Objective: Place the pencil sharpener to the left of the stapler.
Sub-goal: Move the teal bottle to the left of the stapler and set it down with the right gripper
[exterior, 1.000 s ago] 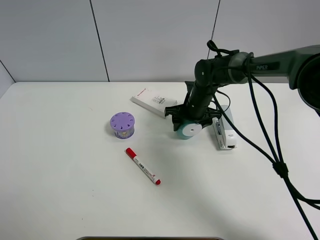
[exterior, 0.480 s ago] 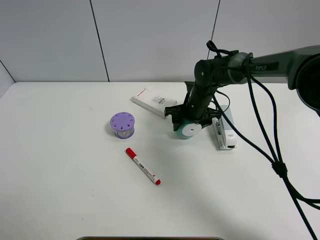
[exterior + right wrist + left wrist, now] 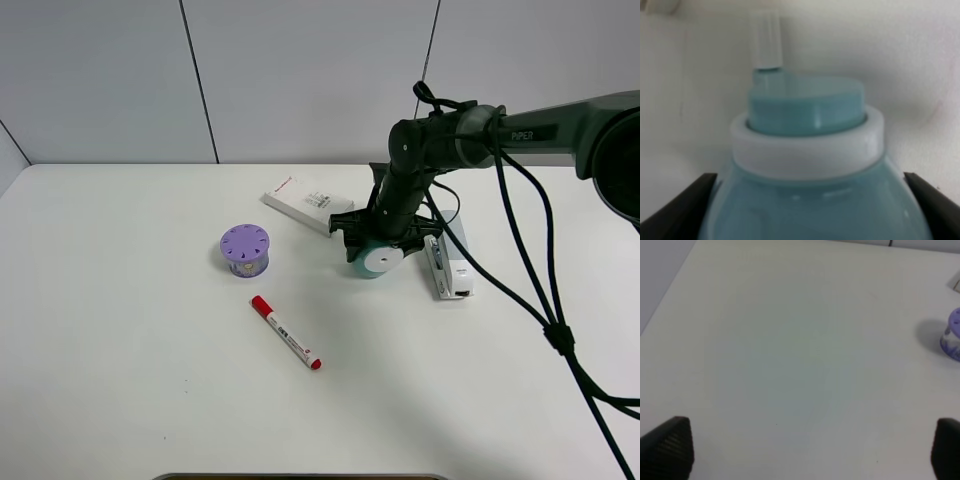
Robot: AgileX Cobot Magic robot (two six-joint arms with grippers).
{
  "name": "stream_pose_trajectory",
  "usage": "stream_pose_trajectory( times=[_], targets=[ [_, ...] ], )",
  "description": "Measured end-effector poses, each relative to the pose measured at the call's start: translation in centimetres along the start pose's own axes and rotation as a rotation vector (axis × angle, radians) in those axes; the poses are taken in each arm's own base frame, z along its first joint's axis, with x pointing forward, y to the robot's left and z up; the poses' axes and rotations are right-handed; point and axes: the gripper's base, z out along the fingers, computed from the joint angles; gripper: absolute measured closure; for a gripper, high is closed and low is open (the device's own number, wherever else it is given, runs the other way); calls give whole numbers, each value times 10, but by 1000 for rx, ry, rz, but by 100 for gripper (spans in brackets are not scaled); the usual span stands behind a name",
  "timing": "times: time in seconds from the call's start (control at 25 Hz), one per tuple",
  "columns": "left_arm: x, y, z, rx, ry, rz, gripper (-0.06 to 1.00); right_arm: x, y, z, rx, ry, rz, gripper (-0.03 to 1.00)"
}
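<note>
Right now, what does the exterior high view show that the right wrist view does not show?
Only exterior high: the stapler, the purple cylinder, the red marker and the white box. Only right wrist: the small white knob at the sharpener's end, seen close up. Both: the teal pencil sharpener, held in the right gripper.

Purple cylinder (image 3: 245, 249), red-capped marker (image 3: 286, 333) and white box (image 3: 306, 203) lie on the table (image 3: 120, 350).

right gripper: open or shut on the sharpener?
Shut on it. In the right wrist view the pencil sharpener fills the gap, with both fingers of the right gripper against its sides.
</note>
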Motion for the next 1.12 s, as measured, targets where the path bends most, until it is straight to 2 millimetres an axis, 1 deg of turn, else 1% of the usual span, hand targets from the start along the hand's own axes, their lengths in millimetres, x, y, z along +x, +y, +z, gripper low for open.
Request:
stream_pose_trajectory(
  times=[0.32, 0.6, 0.8, 0.92, 1.12],
  targets=[
    [0, 0, 0, 0, 0, 0, -1, 0, 0, 4, -4, 4, 6, 21],
    [0, 0, 0, 0, 0, 0, -1, 0, 0, 4, -4, 3, 6, 9],
    [0, 0, 0, 0, 0, 0, -1, -1, 2, -4, -12, -14, 5, 3],
    [0, 0, 0, 0, 0, 0, -1, -1, 2, -7, -14, -20, 4, 3],
    [0, 0, 0, 0, 0, 0, -1, -2, 4, -21, -19, -33, -2, 2]
  ],
)
